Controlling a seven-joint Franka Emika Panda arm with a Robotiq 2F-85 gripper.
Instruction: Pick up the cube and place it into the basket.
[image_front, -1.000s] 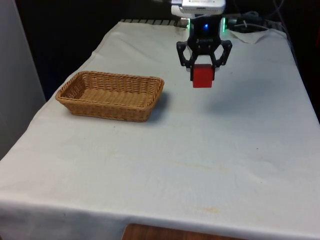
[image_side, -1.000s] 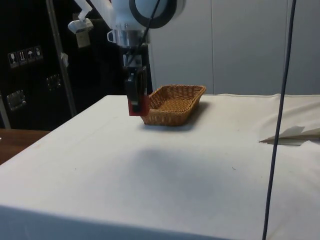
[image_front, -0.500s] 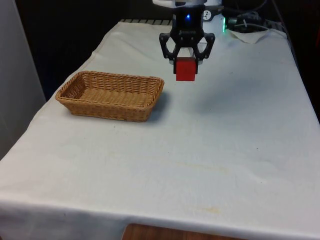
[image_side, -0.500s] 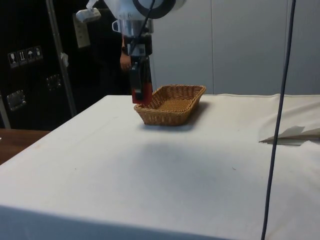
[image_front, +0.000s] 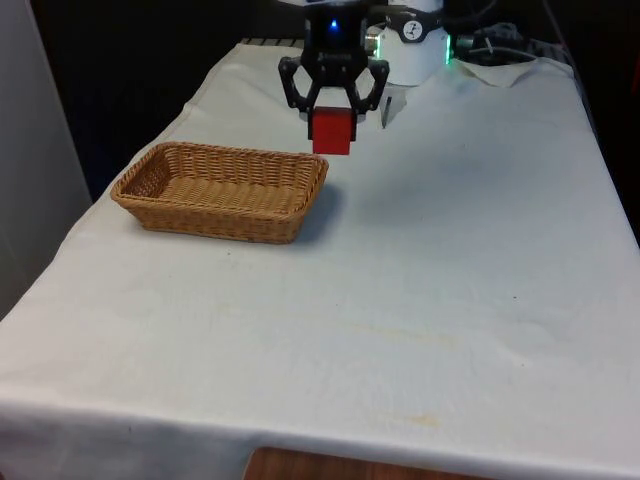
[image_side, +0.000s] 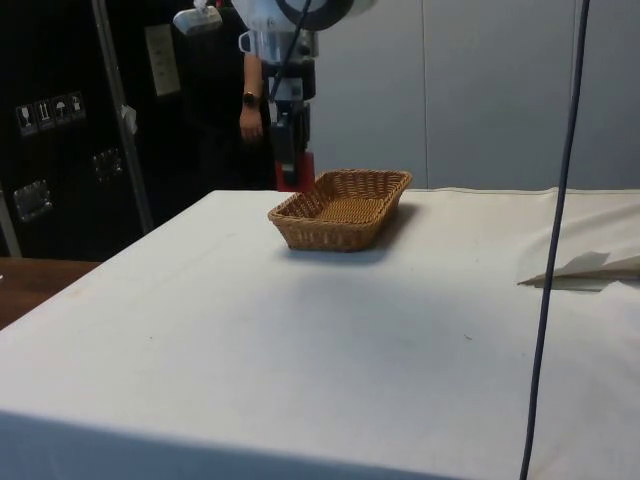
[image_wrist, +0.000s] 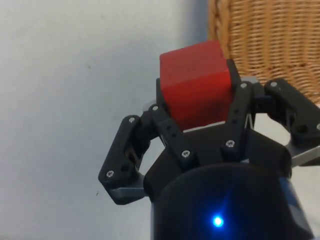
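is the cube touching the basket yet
Apart. In the front view the cube, held in the gripper, hangs above the basket's right rim, with cloth visible between them.

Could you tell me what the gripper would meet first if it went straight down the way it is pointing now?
Probably the white cloth, just beside the wicker basket's near-end rim. The gripper, shut on the red cube, seems to hang just outside that rim in the wrist view, though depth is unclear.
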